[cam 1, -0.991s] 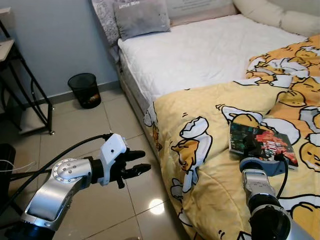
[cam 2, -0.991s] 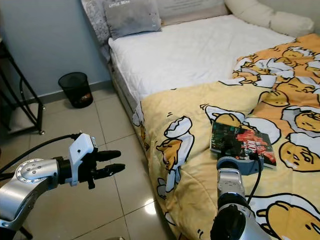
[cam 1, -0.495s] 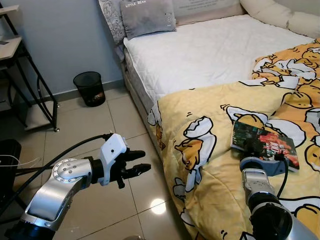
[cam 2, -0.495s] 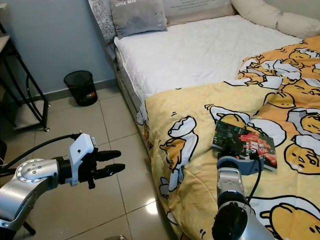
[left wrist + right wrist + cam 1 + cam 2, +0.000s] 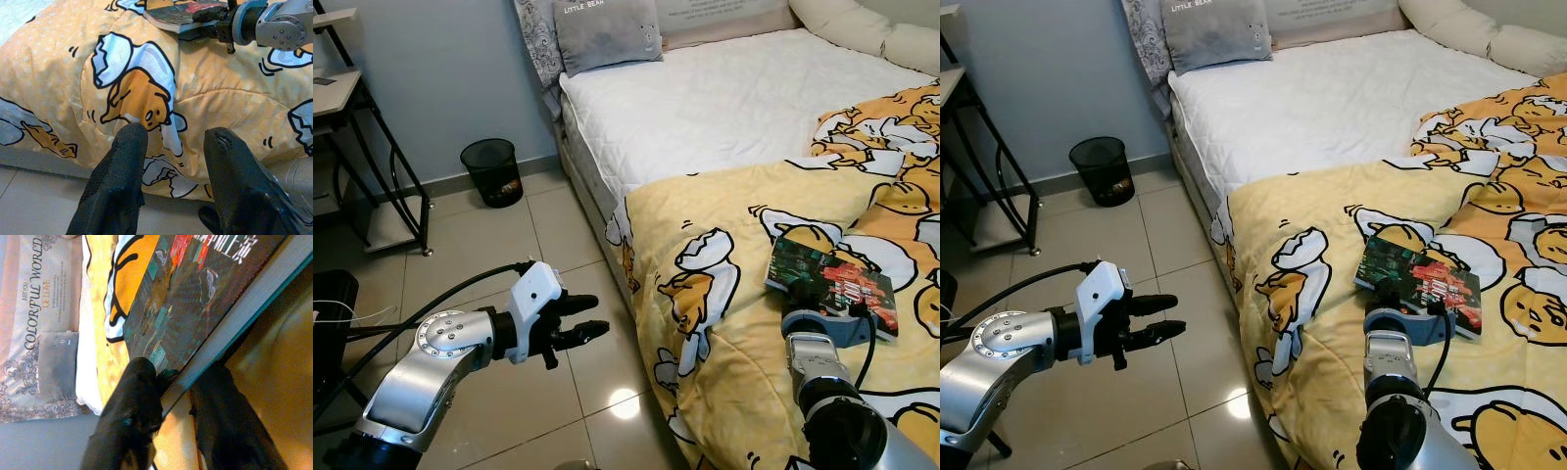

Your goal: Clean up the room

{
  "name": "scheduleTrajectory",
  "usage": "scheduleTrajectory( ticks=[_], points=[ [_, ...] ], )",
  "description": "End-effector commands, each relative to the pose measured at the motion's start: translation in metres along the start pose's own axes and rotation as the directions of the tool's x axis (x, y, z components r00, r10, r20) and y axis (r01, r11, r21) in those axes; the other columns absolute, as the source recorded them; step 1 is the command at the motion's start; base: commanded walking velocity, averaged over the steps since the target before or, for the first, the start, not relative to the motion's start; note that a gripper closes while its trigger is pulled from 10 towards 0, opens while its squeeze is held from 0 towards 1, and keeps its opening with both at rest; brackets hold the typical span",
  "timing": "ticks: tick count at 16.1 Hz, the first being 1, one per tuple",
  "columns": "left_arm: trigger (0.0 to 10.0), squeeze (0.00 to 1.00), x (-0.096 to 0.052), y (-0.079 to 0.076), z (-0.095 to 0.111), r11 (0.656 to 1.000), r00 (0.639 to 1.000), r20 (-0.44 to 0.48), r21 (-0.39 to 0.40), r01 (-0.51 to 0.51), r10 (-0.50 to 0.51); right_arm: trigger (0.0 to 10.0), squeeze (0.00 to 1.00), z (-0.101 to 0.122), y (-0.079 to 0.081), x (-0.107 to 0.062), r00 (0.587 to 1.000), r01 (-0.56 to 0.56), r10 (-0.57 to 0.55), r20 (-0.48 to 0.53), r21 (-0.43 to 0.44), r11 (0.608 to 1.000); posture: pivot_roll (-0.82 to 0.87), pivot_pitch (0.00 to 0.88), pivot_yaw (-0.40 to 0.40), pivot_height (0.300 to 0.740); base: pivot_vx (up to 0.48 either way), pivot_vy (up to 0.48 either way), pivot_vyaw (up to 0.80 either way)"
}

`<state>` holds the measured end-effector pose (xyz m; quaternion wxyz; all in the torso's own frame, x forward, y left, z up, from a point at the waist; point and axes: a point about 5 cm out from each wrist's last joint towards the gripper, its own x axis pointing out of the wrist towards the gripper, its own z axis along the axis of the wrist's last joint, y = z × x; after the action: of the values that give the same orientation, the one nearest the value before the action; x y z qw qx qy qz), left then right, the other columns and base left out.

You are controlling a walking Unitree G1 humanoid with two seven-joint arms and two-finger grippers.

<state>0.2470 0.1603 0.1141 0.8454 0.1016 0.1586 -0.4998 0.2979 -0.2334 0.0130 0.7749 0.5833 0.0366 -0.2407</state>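
**Right gripper clamps a book on the bed**

Here, the wide bed with a white quilted mattress is the landmark for everything else. Over its near end lies a yellow comforter printed with cartoon eggs, draped down the side toward the glossy beige tiled floor. At the bed's head rest a grey square pillow with small white lettering and a long cream bolster. Off the bed's side, against the pale blue wall, stands a black metal-framed shelf unit, and between that and the bed sits a small black mesh wastebasket.

On the comforter, near the foot of the bed, lies a paperback book with a dark, colourful cover. The right gripper grips its near edge: one black finger presses on the cover, the other sits under the pale page block.

The left gripper hovers over the floor beside the bed, pointing at the comforter's hanging edge, its two fingers parted and holding nothing.
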Motion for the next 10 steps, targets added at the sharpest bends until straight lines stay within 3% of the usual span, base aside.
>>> scheduleTrajectory(
  ticks=[1, 4, 6, 10],
  points=[
    [10.0, 0.00, 0.001, 0.000, 0.001, 1.000, 1.000, -0.011, 0.017, 0.005, -0.005, 0.0, 0.00, 0.000, 0.009, 0.004, 1.000, -0.012, 0.012, 0.000, -0.006, 1.000, 0.01, 0.000, 0.056, 0.740, 0.000, 0.000, 0.00],
    [10.0, 0.00, 0.002, 0.000, 0.003, 1.000, 1.000, 0.010, 0.007, -0.023, 0.023, 0.0, 0.00, -0.002, 0.010, 0.003, 1.000, -0.030, 0.029, -0.012, -0.100, 0.995, 0.01, 0.000, 0.051, 0.740, 0.000, 0.000, 0.00],
    [10.0, 0.00, 0.003, -0.001, 0.004, 0.999, 0.998, 0.031, -0.011, -0.047, 0.047, 0.0, 0.00, 0.002, 0.012, 0.002, 0.998, -0.068, 0.069, 0.008, -0.110, 0.992, 0.01, 0.000, 0.050, 0.740, 0.000, 0.000, 0.00],
    [10.0, 0.00, 0.001, 0.003, 0.007, 0.981, 0.979, 0.077, -0.051, -0.186, 0.189, 0.0, 0.00, 0.017, 0.023, -0.008, 0.969, -0.209, 0.236, 0.065, -0.282, 0.936, 0.00, 0.000, 0.043, 0.740, 0.000, 0.000, 0.00]
  ],
)
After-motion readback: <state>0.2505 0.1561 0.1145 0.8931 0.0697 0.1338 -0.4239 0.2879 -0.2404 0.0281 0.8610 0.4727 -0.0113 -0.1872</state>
